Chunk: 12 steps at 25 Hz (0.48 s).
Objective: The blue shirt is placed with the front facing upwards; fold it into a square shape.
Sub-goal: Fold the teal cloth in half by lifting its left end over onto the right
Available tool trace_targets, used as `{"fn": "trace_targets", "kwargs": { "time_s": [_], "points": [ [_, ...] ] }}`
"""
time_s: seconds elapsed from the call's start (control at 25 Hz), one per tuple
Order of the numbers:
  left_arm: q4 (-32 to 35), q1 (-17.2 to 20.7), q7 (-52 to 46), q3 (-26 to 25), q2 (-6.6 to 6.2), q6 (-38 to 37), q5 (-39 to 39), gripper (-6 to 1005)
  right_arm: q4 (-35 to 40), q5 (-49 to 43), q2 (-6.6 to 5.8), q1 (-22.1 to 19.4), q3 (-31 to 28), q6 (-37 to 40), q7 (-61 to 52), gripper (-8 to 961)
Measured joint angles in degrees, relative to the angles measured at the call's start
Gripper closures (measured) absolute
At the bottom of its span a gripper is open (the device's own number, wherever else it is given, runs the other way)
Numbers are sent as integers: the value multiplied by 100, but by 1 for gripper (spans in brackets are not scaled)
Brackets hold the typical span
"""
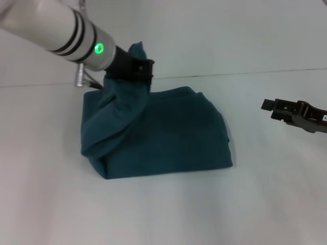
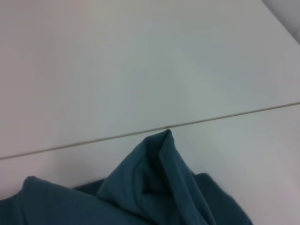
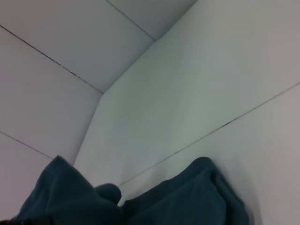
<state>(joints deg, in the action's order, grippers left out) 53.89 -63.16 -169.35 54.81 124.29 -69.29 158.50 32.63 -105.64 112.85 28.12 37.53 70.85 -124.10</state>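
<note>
Left gripper (image 1: 139,70) clamped on raised fold of blue shirt (image 1: 163,135); rest below it on white table (image 1: 265,204). Right gripper (image 1: 276,109) idle far aside, jaws unclear. Risk: bunched fabric slips, fold lands crooked.

No legible text, label, brand, number or sign appears in any view. The dark teal-blue cotton shirt (image 1: 158,135) shows only plain fabric, with no lettering exposed. The small pale tag on the right gripper (image 1: 266,104) is unreadable.
</note>
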Motion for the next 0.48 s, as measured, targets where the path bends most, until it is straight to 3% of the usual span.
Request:
{"fn": "trace_targets", "kwargs": {
  "time_s": [0.2, 0.48],
  "points": [
    [-64, -161, -3, 83, 15, 83, -4, 819, -2, 0, 0, -6, 9, -2, 0, 327],
    [806, 94, -48, -44, -39, -491, -4, 811, -6, 0, 1, -15, 9, -22, 0, 327]
  ]
}}
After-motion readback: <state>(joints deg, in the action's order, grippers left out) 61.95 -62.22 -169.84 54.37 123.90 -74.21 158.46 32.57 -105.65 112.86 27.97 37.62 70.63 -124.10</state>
